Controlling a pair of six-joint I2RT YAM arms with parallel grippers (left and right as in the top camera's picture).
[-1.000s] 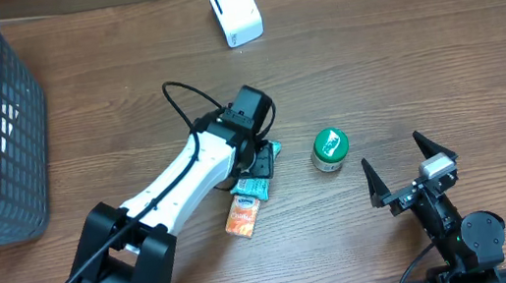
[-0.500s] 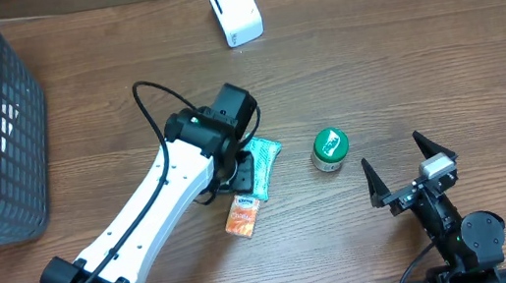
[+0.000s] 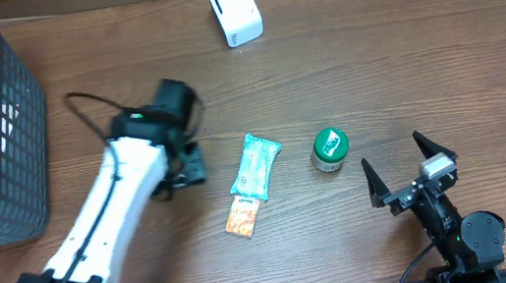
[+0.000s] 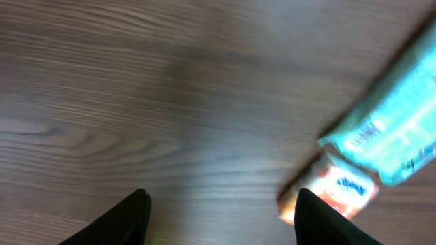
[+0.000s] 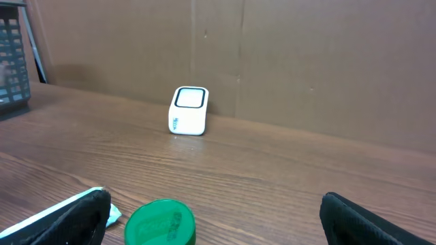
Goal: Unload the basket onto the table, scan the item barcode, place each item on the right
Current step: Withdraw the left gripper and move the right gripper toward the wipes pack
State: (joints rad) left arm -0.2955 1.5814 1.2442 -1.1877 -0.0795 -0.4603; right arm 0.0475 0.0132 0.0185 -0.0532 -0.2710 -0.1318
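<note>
Packet point(image 3: 255, 166) lies flat, long axis diagonal (far end rightward).

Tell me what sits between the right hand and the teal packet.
A green-lidded jar stands between the right hand and the teal packet, touching neither; the overhead view shows it plainly.

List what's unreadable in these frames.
Barcodes on teal packet and orange packet: too small overhead, motion-blurred in left wrist view.
Basket contents: cut by left edge overhead, partly behind its mesh.
Jar label: cut by bottom edge in right wrist view, tiny overhead.
</note>
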